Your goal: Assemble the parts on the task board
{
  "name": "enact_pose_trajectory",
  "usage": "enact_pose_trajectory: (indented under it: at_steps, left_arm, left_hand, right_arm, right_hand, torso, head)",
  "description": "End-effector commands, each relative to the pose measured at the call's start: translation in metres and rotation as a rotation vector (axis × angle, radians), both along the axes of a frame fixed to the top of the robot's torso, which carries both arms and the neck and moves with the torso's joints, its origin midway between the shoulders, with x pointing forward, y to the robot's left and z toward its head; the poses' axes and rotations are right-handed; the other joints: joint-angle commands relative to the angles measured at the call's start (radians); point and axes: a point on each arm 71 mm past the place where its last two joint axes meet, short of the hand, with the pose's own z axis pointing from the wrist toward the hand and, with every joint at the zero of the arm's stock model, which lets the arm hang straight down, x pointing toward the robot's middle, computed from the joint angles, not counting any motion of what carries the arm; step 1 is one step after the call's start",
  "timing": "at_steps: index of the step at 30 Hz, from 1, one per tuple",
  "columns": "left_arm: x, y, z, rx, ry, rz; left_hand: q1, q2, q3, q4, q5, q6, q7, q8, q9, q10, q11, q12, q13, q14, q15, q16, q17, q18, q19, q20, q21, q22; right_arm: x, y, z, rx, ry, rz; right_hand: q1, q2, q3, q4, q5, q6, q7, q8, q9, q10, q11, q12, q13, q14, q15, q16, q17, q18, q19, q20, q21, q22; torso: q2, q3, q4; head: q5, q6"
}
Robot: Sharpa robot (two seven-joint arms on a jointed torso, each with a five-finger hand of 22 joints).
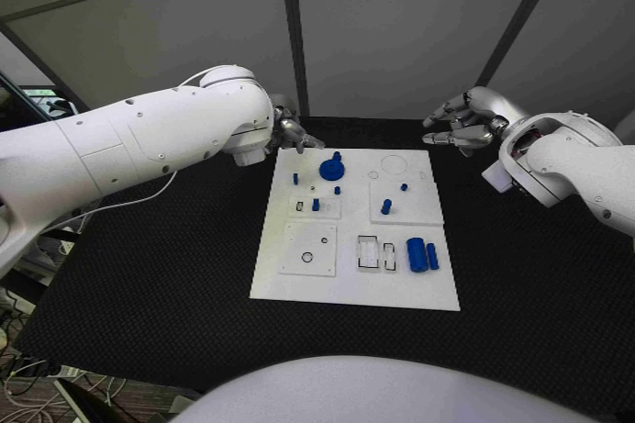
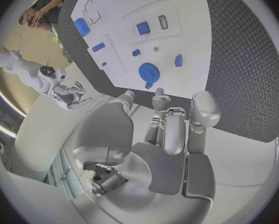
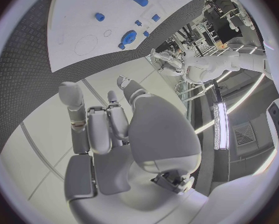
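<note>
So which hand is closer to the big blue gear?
Left. The left hand hovers just beyond the board's far-left corner, close to the gear. The right hand hangs past the far-right corner, farther away.

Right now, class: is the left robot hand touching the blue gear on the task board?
Apart. The left wrist view shows bare board between the left robot hand and the blue gear; the fingertips stop short of it.

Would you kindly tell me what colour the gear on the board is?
The gear is blue, clearest in the left wrist view.
</note>
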Motion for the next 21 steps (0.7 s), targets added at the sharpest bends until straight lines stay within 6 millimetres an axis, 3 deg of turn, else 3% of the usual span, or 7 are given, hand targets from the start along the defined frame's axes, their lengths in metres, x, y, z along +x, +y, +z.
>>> enact_pose_trajectory:
  at_steps: [1, 12, 15, 21]
  left_arm:
    - [0.006, 0.004, -0.006, 0.030, 0.069, -0.024]
    - [0.021, 0.019, -0.025, 0.091, 0.129, 0.014]
    - [0.022, 0.021, -0.030, 0.102, 0.141, 0.017]
    - [0.024, 0.024, -0.036, 0.120, 0.161, 0.018]
  left_hand:
    - [0.013, 0.003, -0.009, 0.002, 0.003, -0.001, 0.009, -0.006, -0.009, -0.006, 0.000, -0.002, -0.001, 0.052, 0.007, -0.007, 0.153, -0.017, 0.001, 0.005, -0.003, -0.001]
    - [0.030, 0.019, -0.033, 0.014, 0.004, 0.016, 0.008, -0.011, -0.033, -0.006, 0.000, 0.004, 0.001, 0.053, 0.008, -0.004, 0.155, -0.017, 0.004, 0.007, -0.005, 0.002]
    - [0.036, 0.024, -0.040, 0.017, 0.004, 0.026, 0.006, -0.006, -0.036, -0.009, -0.001, 0.003, -0.002, 0.052, 0.007, -0.005, 0.153, -0.016, 0.002, 0.007, -0.009, -0.001]
    - [0.043, 0.033, -0.057, 0.026, 0.004, 0.044, 0.001, 0.009, -0.036, -0.008, -0.005, 0.008, 0.000, 0.053, 0.005, -0.002, 0.155, -0.017, 0.005, 0.005, -0.008, 0.004]
  right_arm:
    - [0.000, 0.002, 0.001, -0.001, -0.002, 0.009]
    - [0.000, 0.006, 0.001, -0.001, -0.003, 0.018]
    - [0.000, 0.007, 0.001, 0.000, -0.003, 0.020]
    - [0.000, 0.008, 0.001, 0.000, -0.003, 0.023]
  right_hand:
    - [0.000, -0.002, 0.001, 0.001, 0.002, -0.009, 0.002, 0.005, -0.001, -0.007, 0.001, -0.004, 0.008, 0.019, -0.007, -0.003, 0.060, 0.012, -0.002, -0.004, -0.007, 0.000]
    - [-0.007, -0.002, 0.001, 0.005, 0.006, -0.010, 0.002, 0.006, -0.002, -0.007, 0.002, -0.005, 0.007, 0.019, -0.007, -0.004, 0.059, 0.012, -0.003, -0.004, -0.009, -0.003]
    - [-0.008, -0.002, 0.001, 0.006, 0.008, -0.010, 0.002, 0.006, -0.002, -0.007, 0.002, -0.005, 0.007, 0.019, -0.007, -0.004, 0.059, 0.012, -0.003, -0.004, -0.009, -0.003]
    - [-0.008, -0.002, 0.001, 0.006, 0.008, -0.010, 0.002, 0.006, -0.002, -0.007, 0.002, -0.005, 0.007, 0.019, -0.007, -0.004, 0.059, 0.012, -0.003, -0.004, -0.009, -0.003]
  torso:
    - [0.003, -0.0015, -0.0024]
    - [0.004, -0.0018, -0.0024]
    - [0.003, -0.0022, -0.0014]
    - [0.003, -0.0012, -0.0005]
  head:
    - [0.006, 0.004]
    - [0.013, 0.005]
    - [0.028, 0.005]
    - [0.038, 0.007]
